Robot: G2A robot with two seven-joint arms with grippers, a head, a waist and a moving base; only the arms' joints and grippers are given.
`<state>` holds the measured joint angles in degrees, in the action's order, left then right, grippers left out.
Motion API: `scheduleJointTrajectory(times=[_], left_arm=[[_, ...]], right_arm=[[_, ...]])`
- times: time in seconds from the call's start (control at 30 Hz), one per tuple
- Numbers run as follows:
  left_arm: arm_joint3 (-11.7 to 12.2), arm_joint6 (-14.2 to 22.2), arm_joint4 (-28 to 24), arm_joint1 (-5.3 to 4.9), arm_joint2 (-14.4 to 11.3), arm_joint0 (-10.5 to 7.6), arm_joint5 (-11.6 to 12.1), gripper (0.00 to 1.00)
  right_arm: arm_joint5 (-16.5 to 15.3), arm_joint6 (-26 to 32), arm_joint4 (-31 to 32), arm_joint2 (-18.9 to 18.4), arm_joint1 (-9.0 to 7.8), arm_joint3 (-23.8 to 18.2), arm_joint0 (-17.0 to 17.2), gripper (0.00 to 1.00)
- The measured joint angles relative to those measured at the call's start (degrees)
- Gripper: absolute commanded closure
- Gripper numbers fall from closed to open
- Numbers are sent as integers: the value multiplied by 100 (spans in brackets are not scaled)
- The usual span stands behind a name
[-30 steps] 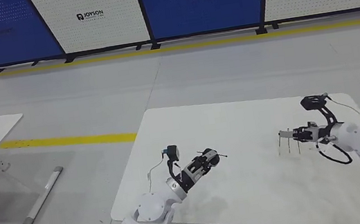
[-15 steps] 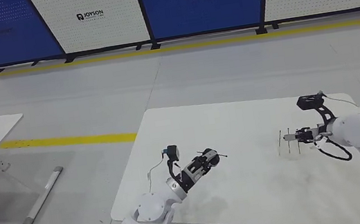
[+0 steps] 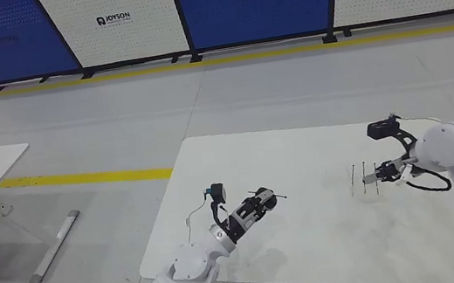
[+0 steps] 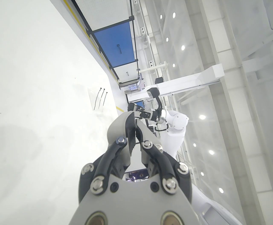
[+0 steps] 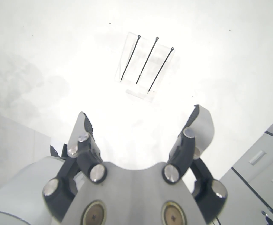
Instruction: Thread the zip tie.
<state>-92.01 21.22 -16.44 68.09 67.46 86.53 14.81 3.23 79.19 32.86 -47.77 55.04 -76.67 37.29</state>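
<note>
Just beyond the released right gripper point(image 5: 140, 111), three zip ties point(image 5: 146, 60) lie side by side, untouched.

Three black zip ties point(image 5: 146, 60) lie on one clear stand point(image 5: 140, 94), on the right of one counter point(image 3: 303, 174).

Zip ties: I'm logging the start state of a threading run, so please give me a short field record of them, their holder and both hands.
zip ties: three, black, straight, side by side, none looped
clear holder: on the white table, bearing all three ties
right hand: open, empty, facing the ties, apart from them
left hand: shut, across the table from the ties; whether it holds anything cannot be told
threading: not yet begun
</note>
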Motion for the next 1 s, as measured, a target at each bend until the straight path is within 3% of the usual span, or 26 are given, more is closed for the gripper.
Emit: scheduleJointTrajectory(times=[0.2,0.3,0.43,0.67,1.0], left_arm=[[0,0,0,0,0,0,0,100],[0,0,0,0,0,0,0,100],[0,0,0,0,0,0,0,100],[0,0,0,0,0,0,0,100],[0,0,0,0,0,0,0,100]], right_arm=[[-28,-70,-19,-6,0,21,50,0],[-257,-172,-301,-56,18,204,95,0],[-469,-257,-627,8,108,585,-64,0],[-391,-298,-718,413,363,1233,-475,0],[-421,-293,-732,420,368,1244,-481,0]])
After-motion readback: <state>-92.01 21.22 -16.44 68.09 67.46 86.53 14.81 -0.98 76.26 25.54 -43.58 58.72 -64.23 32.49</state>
